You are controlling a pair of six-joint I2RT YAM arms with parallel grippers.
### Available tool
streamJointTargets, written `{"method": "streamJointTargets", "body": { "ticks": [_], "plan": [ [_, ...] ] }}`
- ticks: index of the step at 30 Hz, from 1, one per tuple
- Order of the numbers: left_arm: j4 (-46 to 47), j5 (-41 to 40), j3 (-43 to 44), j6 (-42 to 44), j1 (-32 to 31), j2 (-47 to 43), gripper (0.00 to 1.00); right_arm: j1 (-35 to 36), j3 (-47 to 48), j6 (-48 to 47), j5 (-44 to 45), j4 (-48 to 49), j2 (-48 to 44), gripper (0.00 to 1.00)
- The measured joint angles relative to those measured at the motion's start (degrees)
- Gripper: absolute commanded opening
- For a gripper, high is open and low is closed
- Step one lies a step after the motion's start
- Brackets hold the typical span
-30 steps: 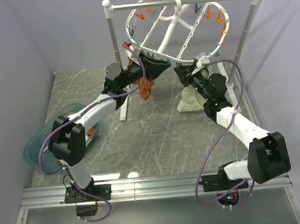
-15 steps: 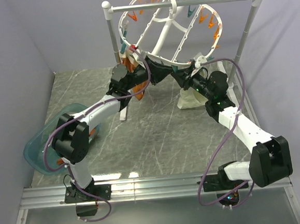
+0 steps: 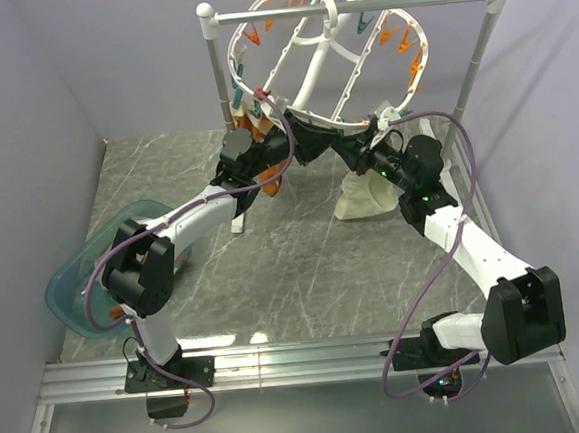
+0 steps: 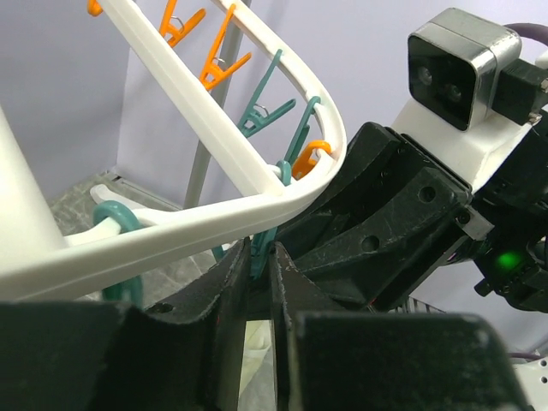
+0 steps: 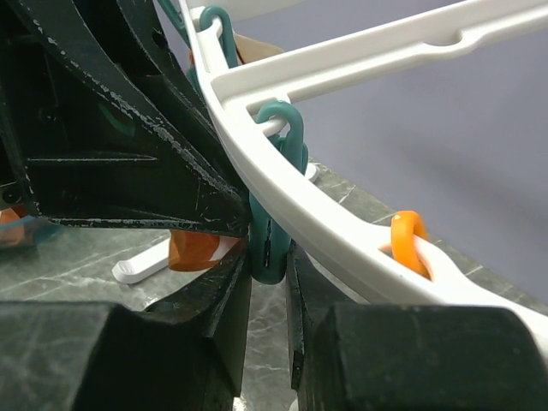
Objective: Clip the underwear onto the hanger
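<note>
The hanger (image 3: 329, 61), a white oval ring with orange and teal clips, hangs tilted from the rail. My left gripper (image 3: 314, 142) and right gripper (image 3: 348, 152) meet nose to nose under its near rim. In the left wrist view the left gripper (image 4: 259, 257) is shut on a teal clip (image 4: 259, 247) under the hanger's rim (image 4: 171, 231). In the right wrist view the right gripper (image 5: 270, 257) is shut on a teal clip (image 5: 272, 231). The cream underwear (image 3: 365, 198) hangs below the right gripper; its upper edge is hidden.
The white rail stand (image 3: 383, 3) carries the hanger, with posts at left and right. An orange-brown garment (image 3: 270, 183) hangs under the left gripper. A teal plastic basket (image 3: 74, 284) sits at the table's left edge. Walls close in on both sides.
The hanger has swung left and dipped slightly. My left gripper moved slightly right and closed on the teal clip. The underwear shifted slightly left.
</note>
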Motion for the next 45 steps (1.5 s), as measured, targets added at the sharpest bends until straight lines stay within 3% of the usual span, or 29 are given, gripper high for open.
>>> {"method": "streamJointTargets", "body": {
  "ticks": [38, 41, 42, 44, 45],
  "plan": [
    [4.70, -4.55, 0.87, -4.87, -0.92, 2.27, 0.14, -2.19, 0.00, -0.79, -3.10, -2.82, -1.86, 0.00],
    [3.85, -5.27, 1.46, -4.79, -1.66, 2.69, 0.08, -2.19, 0.00, -0.81, -3.41, -2.82, -1.86, 0.00],
    [3.48, -5.68, 1.64, -4.83, -1.81, 2.78, 0.01, -2.27, 0.00, -0.79, -3.39, -2.84, -1.86, 0.00],
    [3.26, -6.12, 1.68, -4.94, -1.90, 2.82, 0.00, -2.29, 0.00, -0.81, -3.28, -2.97, -1.86, 0.00],
    [3.13, -6.27, 1.70, -4.94, -1.92, 2.82, 0.00, -2.29, 0.00, -0.79, -3.17, -3.04, -1.86, 0.06]
  ]
}}
